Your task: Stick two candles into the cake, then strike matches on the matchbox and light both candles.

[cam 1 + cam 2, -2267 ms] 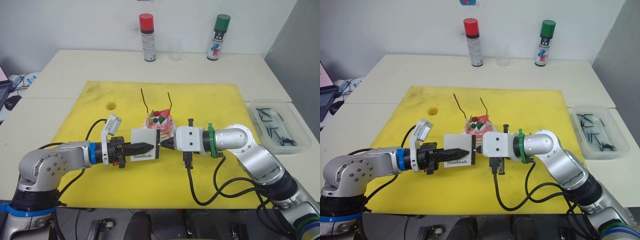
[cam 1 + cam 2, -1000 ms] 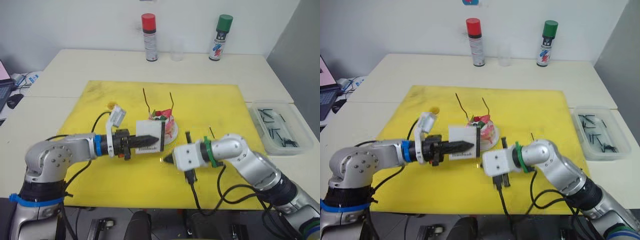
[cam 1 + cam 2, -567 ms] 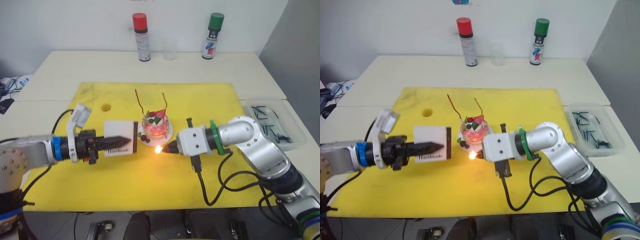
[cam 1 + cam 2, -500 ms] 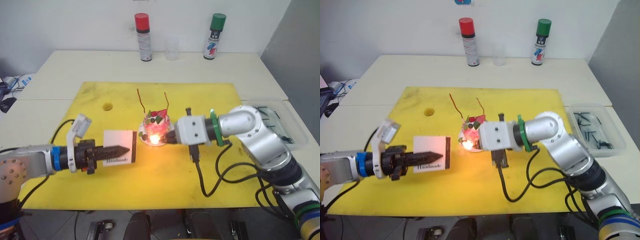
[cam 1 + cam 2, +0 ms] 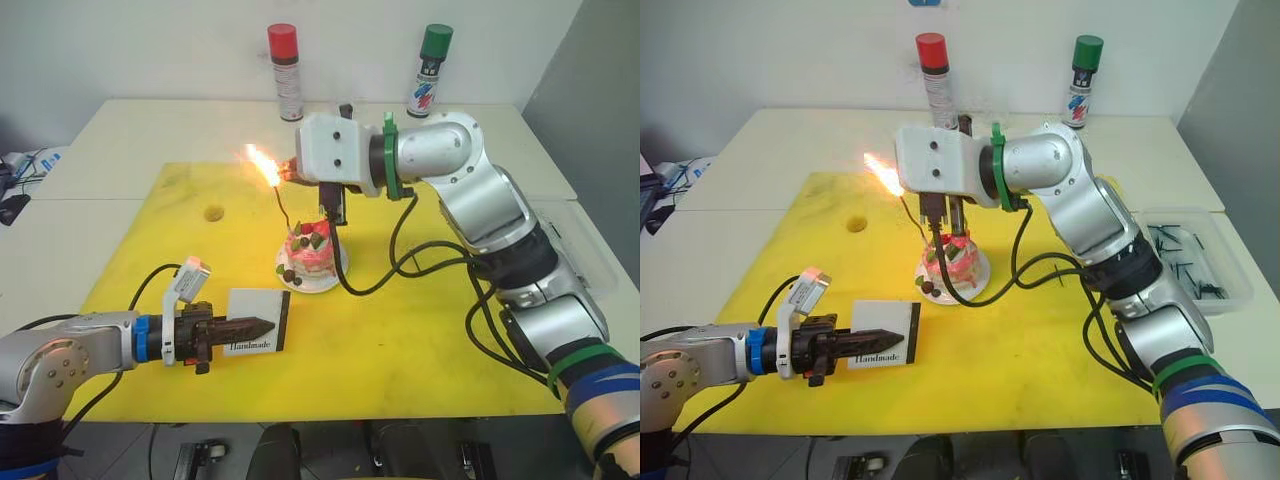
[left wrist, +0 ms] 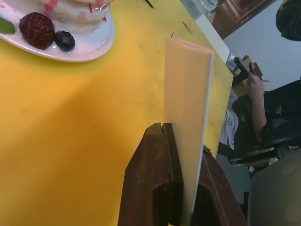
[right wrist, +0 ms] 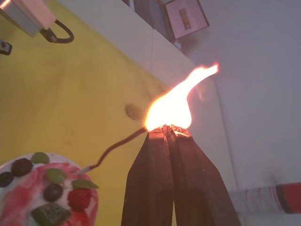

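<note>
Right claw (image 7: 165, 133): clenched on burning match, flame (image 5: 265, 165) right at its tips, touching candle (image 7: 115, 148); scorching likely.
Left claw (image 5: 262, 326): grasping matchbox (image 5: 255, 321), away from cake (image 5: 310, 253).

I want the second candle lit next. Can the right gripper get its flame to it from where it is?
Probably yes: the right gripper holds the flame at one candle; the second candle's tip isn't visible.

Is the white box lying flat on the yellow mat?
No, the matchbox stands on edge, clamped upright between the left gripper's black fingers, just above the yellow mat.
</note>
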